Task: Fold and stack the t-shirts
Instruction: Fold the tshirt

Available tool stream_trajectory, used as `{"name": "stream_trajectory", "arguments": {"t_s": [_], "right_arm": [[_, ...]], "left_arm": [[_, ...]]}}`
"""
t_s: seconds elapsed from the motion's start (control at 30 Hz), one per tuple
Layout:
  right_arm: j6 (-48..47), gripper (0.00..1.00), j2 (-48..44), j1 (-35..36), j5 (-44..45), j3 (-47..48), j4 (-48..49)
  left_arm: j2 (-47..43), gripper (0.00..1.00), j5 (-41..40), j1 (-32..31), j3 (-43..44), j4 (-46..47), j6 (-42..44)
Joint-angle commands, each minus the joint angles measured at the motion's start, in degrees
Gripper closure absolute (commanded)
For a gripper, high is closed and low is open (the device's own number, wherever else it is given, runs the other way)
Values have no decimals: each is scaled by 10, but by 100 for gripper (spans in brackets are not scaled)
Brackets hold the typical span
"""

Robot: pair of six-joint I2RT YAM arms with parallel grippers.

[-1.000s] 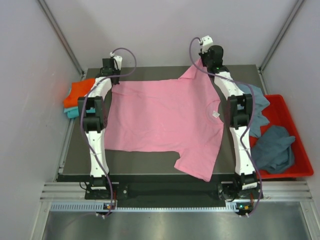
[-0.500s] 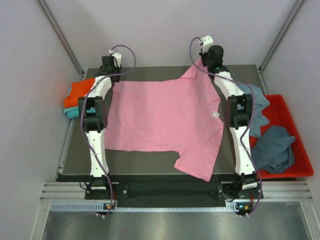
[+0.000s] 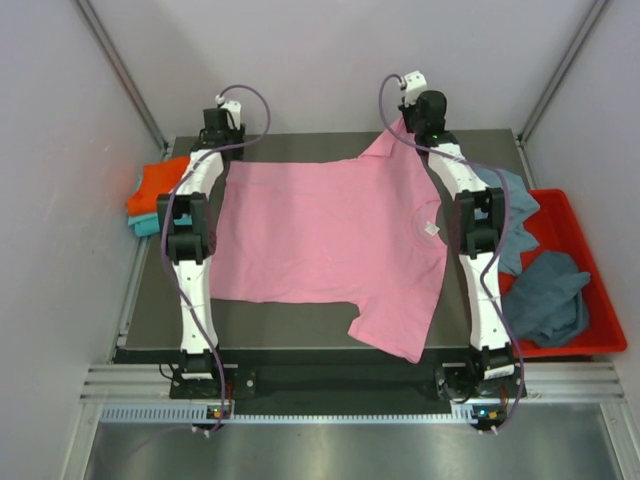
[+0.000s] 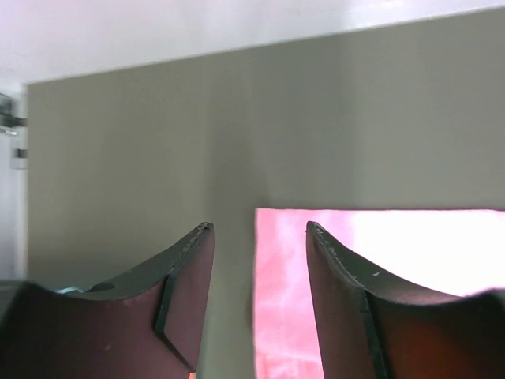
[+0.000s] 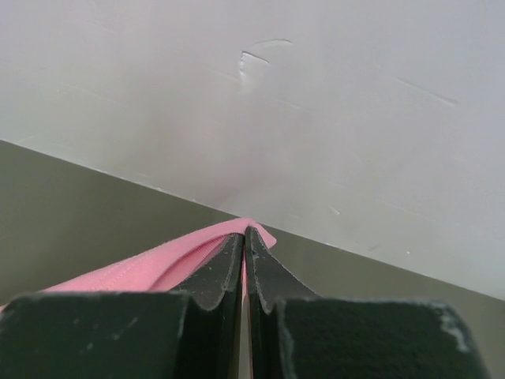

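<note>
Dark grey table (image 3: 270, 325) under white walls, and one big pink cotton t-shirt (image 3: 330, 230) fills most of it. It lies flat with its long axis across the table, hem at the table's left side, collar and label at its right side. One sleeve trails to the table's near edge.

Over at the table's far-left corner, the left gripper (image 4: 259, 227) has its jaws spread and nothing between them. The hem corner of the pink shirt (image 4: 410, 260) lies on the table just beneath and a touch right of the gap.

At the table's far-right corner, the right gripper (image 5: 245, 233) is pressed tight on a pink fold (image 5: 158, 264), the far sleeve, held up off the table.

So the hem sits by the left arm and the sleeves by the right. Any fold looks set to run along that left-to-right axis, with the right arm leading because it alone has cloth.

Folded orange (image 3: 158, 185) and teal (image 3: 148, 226) tees wait at the table's left edge. Off its right edge, grey-blue shirts (image 3: 550, 295) slump in a red plastic bin (image 3: 565, 215).
</note>
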Motion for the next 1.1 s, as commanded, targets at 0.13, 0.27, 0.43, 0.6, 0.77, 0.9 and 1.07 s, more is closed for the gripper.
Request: {"name": "stream_trajectory", "arguments": {"t_s": [0.13, 0.27, 0.43, 0.6, 0.77, 0.9, 1.07], "right_arm": [[8, 100, -33, 10, 8, -1, 7], [12, 100, -39, 12, 7, -5, 4], [10, 100, -44, 16, 10, -13, 3], [9, 100, -46, 22, 12, -17, 2], [9, 100, -46, 26, 14, -16, 3], [8, 100, -46, 28, 14, -16, 3], [1, 100, -51, 28, 23, -20, 5]], "left_arm": [[45, 50, 41, 8, 35, -3, -46], [59, 52, 61, 17, 51, 2, -65], [74, 53, 58, 21, 58, 9, -69], [81, 53, 51, 22, 63, 16, -69], [86, 54, 56, 23, 64, 16, -71], [89, 58, 61, 24, 64, 16, -72], [91, 94, 70, 24, 65, 15, -79]]}}
